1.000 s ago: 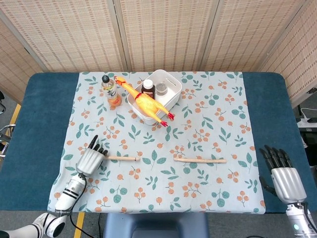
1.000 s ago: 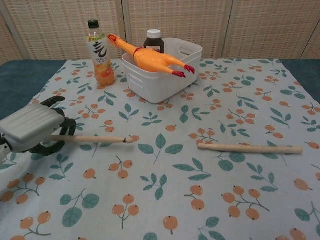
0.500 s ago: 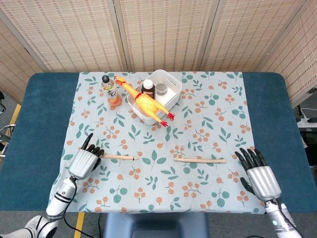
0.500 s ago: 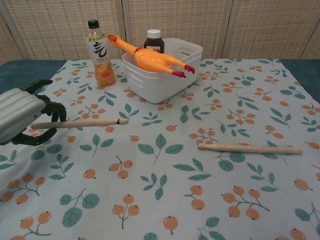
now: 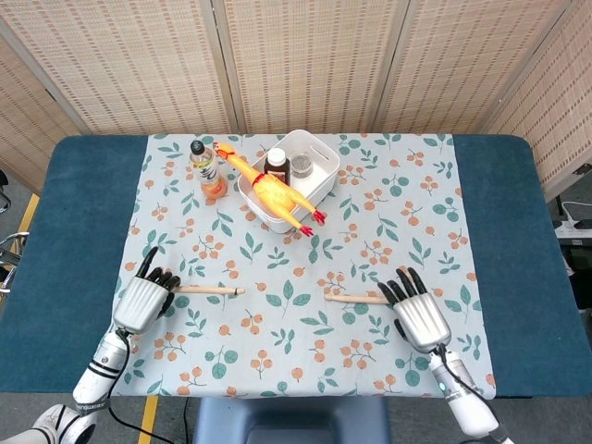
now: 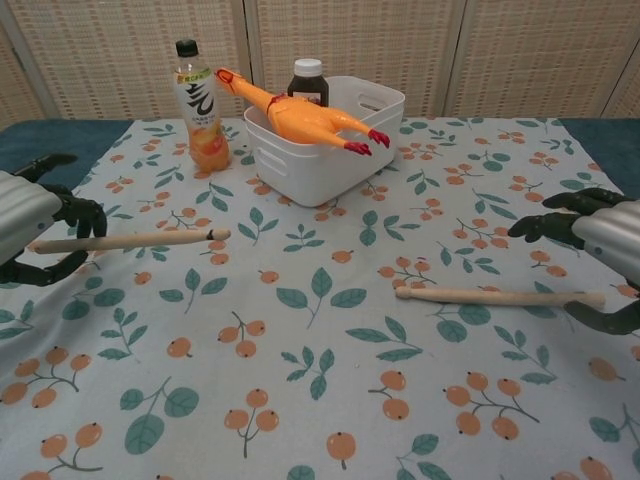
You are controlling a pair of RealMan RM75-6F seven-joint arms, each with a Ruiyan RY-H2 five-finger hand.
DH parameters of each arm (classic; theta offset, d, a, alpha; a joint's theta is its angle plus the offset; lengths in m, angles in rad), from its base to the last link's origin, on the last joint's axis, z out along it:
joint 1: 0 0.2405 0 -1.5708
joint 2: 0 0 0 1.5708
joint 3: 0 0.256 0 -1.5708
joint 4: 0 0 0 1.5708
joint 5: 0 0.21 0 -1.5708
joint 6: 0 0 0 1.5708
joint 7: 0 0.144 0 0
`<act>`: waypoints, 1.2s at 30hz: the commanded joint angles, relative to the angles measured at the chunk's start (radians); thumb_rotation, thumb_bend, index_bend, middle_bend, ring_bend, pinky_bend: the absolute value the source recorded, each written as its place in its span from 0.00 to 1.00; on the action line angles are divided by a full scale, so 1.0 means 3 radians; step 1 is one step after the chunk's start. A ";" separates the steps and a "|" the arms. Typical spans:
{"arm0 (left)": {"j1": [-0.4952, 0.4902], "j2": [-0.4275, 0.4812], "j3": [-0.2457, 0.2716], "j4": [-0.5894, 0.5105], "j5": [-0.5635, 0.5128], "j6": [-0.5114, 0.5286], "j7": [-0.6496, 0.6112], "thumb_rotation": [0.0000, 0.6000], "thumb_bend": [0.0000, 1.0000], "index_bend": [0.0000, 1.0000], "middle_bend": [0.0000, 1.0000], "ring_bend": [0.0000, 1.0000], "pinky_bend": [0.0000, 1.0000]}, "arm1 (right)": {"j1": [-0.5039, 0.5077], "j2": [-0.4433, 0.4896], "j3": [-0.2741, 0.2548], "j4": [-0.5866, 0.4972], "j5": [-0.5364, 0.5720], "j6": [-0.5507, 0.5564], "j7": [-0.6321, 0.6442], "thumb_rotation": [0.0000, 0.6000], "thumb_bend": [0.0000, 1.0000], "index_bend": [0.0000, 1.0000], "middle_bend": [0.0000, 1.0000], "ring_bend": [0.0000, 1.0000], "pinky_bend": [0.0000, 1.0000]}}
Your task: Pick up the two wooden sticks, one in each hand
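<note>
My left hand grips one wooden stick by its left end and holds it level above the cloth. The second wooden stick lies flat on the cloth at the right. Over its right end hovers my right hand, fingers spread and holding nothing. In the head view that hand hides the stick's right end.
A white basket at the back centre holds a rubber chicken and a brown bottle. An orange drink bottle stands left of it. The floral cloth covers the blue table.
My left hand has lifted its stick off the cloth and drawn it leftward. My right hand has come in from the right edge to above the second stick's right end.
</note>
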 commanded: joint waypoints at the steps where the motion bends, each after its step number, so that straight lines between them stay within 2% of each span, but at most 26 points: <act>1: 0.0006 -0.0003 0.0003 0.0011 0.0008 0.0014 -0.0011 1.00 0.55 0.82 0.84 0.42 0.06 | 0.0104 -0.0144 0.0057 0.0111 0.0170 -0.0117 -0.0081 1.00 0.30 0.18 0.21 0.00 0.00; 15: -0.0004 0.0001 0.0016 0.0038 0.0029 -0.0009 -0.0019 1.00 0.55 0.82 0.84 0.42 0.06 | 0.0236 -0.0392 0.0013 0.0482 0.0459 -0.0168 -0.0132 1.00 0.31 0.26 0.32 0.00 0.00; 25: 0.0004 0.0000 0.0021 0.0087 0.0015 -0.0035 -0.0062 1.00 0.55 0.82 0.84 0.42 0.06 | 0.0315 -0.0467 0.0012 0.0619 0.0613 -0.0163 -0.0184 1.00 0.31 0.31 0.35 0.00 0.00; 32: -0.0010 -0.0011 0.0017 0.0133 0.0011 -0.0057 -0.0103 1.00 0.55 0.82 0.84 0.42 0.06 | 0.0357 -0.0504 -0.0020 0.0686 0.0647 -0.0152 -0.0176 1.00 0.31 0.40 0.39 0.02 0.00; 36: -0.0009 -0.0032 0.0010 0.0177 0.0001 -0.0057 -0.0131 1.00 0.55 0.82 0.84 0.43 0.06 | 0.0370 -0.0516 -0.0042 0.0720 0.0673 -0.0152 -0.0177 1.00 0.31 0.51 0.46 0.08 0.00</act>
